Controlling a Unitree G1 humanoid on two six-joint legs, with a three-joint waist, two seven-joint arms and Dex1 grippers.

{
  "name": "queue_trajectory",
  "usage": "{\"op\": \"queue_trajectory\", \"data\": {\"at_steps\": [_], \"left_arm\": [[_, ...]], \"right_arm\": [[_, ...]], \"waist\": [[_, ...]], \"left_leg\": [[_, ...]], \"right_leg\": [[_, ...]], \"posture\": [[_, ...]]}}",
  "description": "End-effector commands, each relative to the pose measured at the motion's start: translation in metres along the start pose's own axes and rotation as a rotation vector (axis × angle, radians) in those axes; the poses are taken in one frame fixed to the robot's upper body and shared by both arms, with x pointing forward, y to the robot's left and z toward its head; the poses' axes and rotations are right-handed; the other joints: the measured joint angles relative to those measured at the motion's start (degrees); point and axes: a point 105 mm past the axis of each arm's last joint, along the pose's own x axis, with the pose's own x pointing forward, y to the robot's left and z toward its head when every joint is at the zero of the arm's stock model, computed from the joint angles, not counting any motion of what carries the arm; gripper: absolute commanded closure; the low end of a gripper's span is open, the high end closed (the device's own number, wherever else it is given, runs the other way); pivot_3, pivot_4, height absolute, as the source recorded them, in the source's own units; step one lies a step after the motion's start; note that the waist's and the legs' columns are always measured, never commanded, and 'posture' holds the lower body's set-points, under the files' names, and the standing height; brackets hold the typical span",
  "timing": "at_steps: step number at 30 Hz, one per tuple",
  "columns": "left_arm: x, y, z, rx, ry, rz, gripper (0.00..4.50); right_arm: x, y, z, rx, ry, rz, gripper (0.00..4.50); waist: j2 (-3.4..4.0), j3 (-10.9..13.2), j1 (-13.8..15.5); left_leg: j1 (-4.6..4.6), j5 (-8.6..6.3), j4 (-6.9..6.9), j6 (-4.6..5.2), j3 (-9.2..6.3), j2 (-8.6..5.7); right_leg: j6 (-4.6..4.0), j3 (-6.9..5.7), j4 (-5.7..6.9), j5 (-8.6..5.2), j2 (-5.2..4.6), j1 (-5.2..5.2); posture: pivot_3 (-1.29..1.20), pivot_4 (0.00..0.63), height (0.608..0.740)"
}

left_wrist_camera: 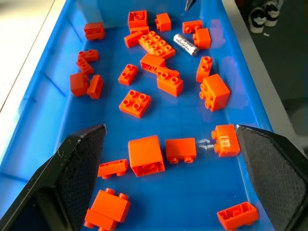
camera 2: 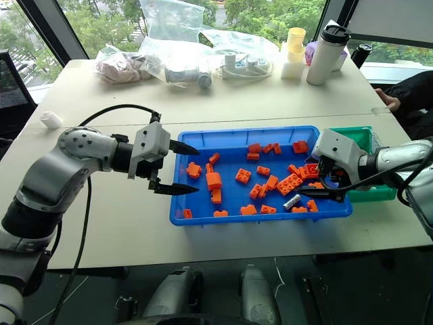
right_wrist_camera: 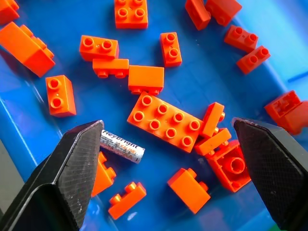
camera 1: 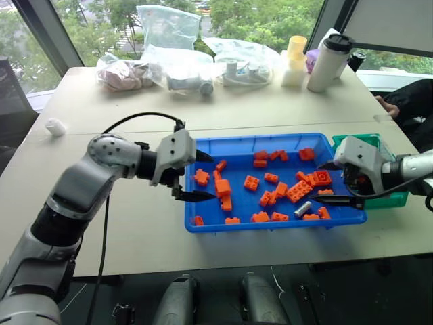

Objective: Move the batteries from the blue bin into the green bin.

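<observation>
Nearest the robot, a single silver battery (camera 1: 303, 208) lies on its side on the floor of the blue bin (camera 1: 203, 223), close to the near rim and toward the right end, hemmed in by orange toy bricks (camera 1: 298, 191); only this one battery can be made out. The right end effector (camera 1: 338, 184) hangs just above that corner with its two black fingers spread wide and nothing between them, and in the right wrist view the battery (right_wrist_camera: 122, 146) sits beside one fingertip (right_wrist_camera: 72, 168), off centre of the gap. The left end effector (camera 1: 194, 176) is also wide open and empty, poised over the bin's left end, well away from the battery. The battery looks like a small, rigid, smooth metal cylinder: light but dense for its size, free to roll and apt to slip from a glancing pinch. The best hold is probably across its middle, fingers square to its long axis, after clearing the neighbouring bricks. Just beyond the right arm, the green bin (camera 1: 371, 139) stands touching the blue bin's right end on the pale table (camera 1: 270, 101).
</observation>
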Motion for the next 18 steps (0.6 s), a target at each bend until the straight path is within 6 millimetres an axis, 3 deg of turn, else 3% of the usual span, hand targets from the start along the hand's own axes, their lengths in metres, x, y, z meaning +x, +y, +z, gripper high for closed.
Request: {"op": "queue_trajectory", "data": {"at_steps": [1,7,13,16,18], "left_arm": [[-0.003,-0.006,0.008,0.058,0.006,-0.021,0.0],[-0.001,-0.007,0.006,0.061,0.016,0.001,0.0],[0.0,-0.007,0.004,0.052,0.013,0.02,0.0],[-0.001,-0.008,0.002,0.046,0.015,0.029,0.0],[-0.002,-0.008,0.001,0.042,0.017,0.035,0.0]], "right_arm": [[0.004,0.005,0.005,-0.164,0.04,0.091,0.06],[0.018,0.01,-0.009,-0.331,0.13,0.226,0.06],[0.027,0.008,-0.009,-0.378,0.12,0.293,0.06],[0.032,0.008,-0.012,-0.395,0.123,0.339,0.93],[0.035,0.006,-0.013,-0.412,0.124,0.347,1.93]], "waist": [[0.0,0.0,-0.1],[0.0,0.0,0.0],[0.0,0.0,0.0],[0.0,0.0,0.0],[0.0,0.0,0.0]], "left_leg": [[0.0,0.0,-0.02,0.0,0.0,0.01],[0.0,0.0,-0.01,0.0,0.01,0.01],[-0.01,0.0,0.0,-0.01,0.0,0.0],[0.0,0.0,0.0,-0.01,0.0,0.0],[0.0,0.01,0.0,-0.01,0.0,0.0]], "right_leg": [[0.0,0.0,0.0,0.0,0.01,-0.01],[0.0,0.0,0.0,0.0,0.01,-0.02],[0.0,0.0,0.0,0.0,-0.02,-0.02],[0.0,0.0,0.0,0.0,-0.02,-0.01],[0.0,0.0,0.01,0.0,-0.02,-0.02]], "posture": [[0.0,0.15,0.74],[0.0,0.15,0.74],[0.0,0.15,0.74],[0.0,0.15,0.74],[0.0,0.15,0.74]]}}
